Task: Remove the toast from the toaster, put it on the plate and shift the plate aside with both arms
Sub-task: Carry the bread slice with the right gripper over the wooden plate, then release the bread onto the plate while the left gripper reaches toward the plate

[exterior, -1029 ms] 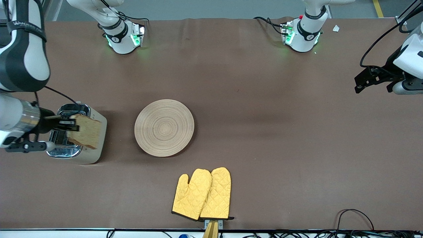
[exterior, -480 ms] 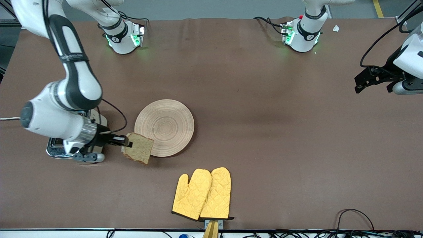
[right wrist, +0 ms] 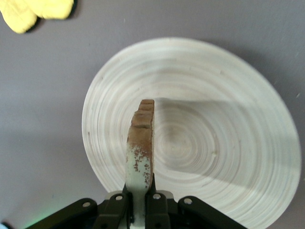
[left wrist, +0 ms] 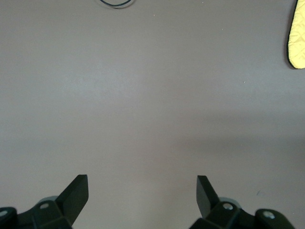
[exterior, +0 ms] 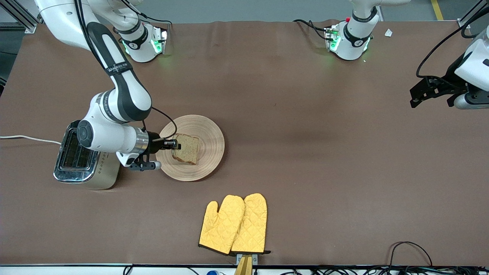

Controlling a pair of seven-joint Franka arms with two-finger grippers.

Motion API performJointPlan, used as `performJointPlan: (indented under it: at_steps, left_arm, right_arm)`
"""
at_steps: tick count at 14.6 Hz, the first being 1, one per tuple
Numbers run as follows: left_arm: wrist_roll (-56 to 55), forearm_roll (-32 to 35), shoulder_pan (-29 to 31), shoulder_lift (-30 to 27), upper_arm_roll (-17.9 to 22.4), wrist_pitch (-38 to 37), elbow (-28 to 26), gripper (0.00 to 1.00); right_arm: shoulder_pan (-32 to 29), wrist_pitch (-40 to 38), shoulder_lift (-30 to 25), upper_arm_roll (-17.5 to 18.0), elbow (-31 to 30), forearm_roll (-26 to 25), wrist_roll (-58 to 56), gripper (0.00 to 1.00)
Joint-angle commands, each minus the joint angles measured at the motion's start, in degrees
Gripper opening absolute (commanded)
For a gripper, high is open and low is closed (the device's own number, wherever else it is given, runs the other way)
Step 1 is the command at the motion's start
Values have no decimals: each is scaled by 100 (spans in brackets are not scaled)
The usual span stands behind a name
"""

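Observation:
The round tan wooden plate (exterior: 206,152) lies mid-table beside the toaster. My right gripper (exterior: 175,144) is shut on the toast (exterior: 187,149), a brown speckled slice, and holds it over the plate's middle. In the right wrist view the toast (right wrist: 140,143) shows edge-on between the closed fingers, above the plate (right wrist: 228,143). My left gripper (exterior: 422,93) is open and empty, waiting above the table at the left arm's end. The left wrist view shows its spread fingertips (left wrist: 78,191) over bare brown table.
A silver toaster (exterior: 84,158) stands at the right arm's end of the table, next to the plate. A pair of yellow oven mitts (exterior: 235,224) lies nearer the front camera than the plate; they also show in the right wrist view (right wrist: 38,9). Cables run along the table's front edge.
My right gripper carried the toast from above the toaster, past the plate's edge, to over the plate's middle. The left arm has not moved.

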Motion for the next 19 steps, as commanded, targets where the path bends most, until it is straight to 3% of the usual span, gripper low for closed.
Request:
performJointPlan:
  at_steps: [1, 5, 7, 8, 9, 11, 12, 15, 19]
  left_arm:
    - [114, -15, 1, 70, -22, -128, 47, 100]
    - [-26, -1331, 45, 298, -4, -279, -374, 100]
    - [-9, -2173, 45, 762, -4, -191, -498, 100]
    - [26, -2578, 28, 1069, -13, -156, -507, 100]
    - [35, -2904, -25, 1342, -13, -42, -498, 100]
    - [35, -3625, -191, 1939, -153, 475, -498, 100]
    - [35, -3976, -323, 2273, -223, 852, -489, 100]
    - [201, -5188, -605, 3336, -522, 1802, -376, 100]
    - [316, -5999, -1631, 4357, -699, 3498, 54, 100]
  right_arm:
    - [-104, 142, -218, 36, -520, 602, -147, 0]
    - [-139, 433, -209, 27, -933, 735, -621, 0]
    - [-244, 363, -218, -8, -1004, 735, -744, 5]
    - [-305, 363, -218, -43, -1004, 718, -814, 17]
    - [-350, 354, -192, -130, -1004, 700, -954, 48]
    - [-367, 354, -148, -262, -1004, 692, -1175, 94]
    - [-368, 310, -156, -307, -1013, 691, -1184, 100]
    - [-350, 161, -182, -605, -987, 587, -1254, 100]
    - [-350, -356, -393, -1131, -759, -493, -1272, 100]
